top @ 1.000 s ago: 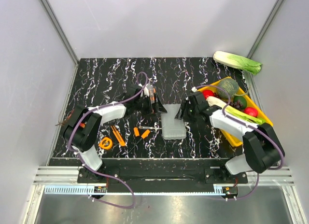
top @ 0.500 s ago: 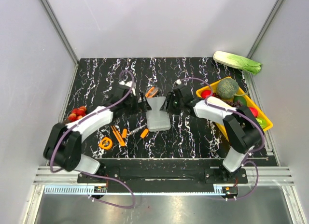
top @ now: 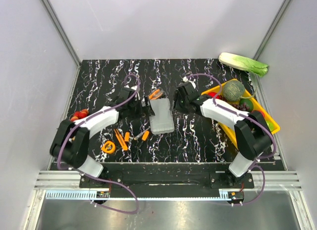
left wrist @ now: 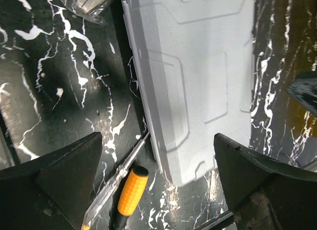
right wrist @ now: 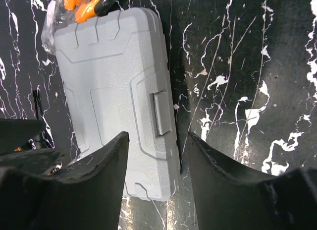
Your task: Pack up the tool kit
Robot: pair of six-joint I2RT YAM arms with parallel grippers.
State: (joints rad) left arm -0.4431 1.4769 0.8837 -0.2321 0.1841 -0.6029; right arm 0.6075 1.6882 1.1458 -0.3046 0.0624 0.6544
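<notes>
Table (top: 99, 76) carries the grey case (top: 162, 116), shut and flat at its middle. It looks light, stiff and textured; grip the long edges near the latch (right wrist: 162, 112). Left gripper (left wrist: 157, 138) and right gripper (right wrist: 157, 143) hover spread, empty. Orange screwdriver (left wrist: 130, 186) lies beside the case.

The case (top: 162, 117) lies flat near the middle of the table (top: 198, 141), between the left gripper (top: 144, 107) and the right gripper (top: 176, 102). Pliers (top: 155, 94) lie just behind its far left corner. Screwdrivers (top: 144, 135) lie to its near left, and the tape measure (top: 108, 147) further left. Tomatoes (top: 79, 114) sit at the left edge and a tray (top: 272, 122) at the right edge, with a napa cabbage (top: 243, 63) behind the tray.
</notes>
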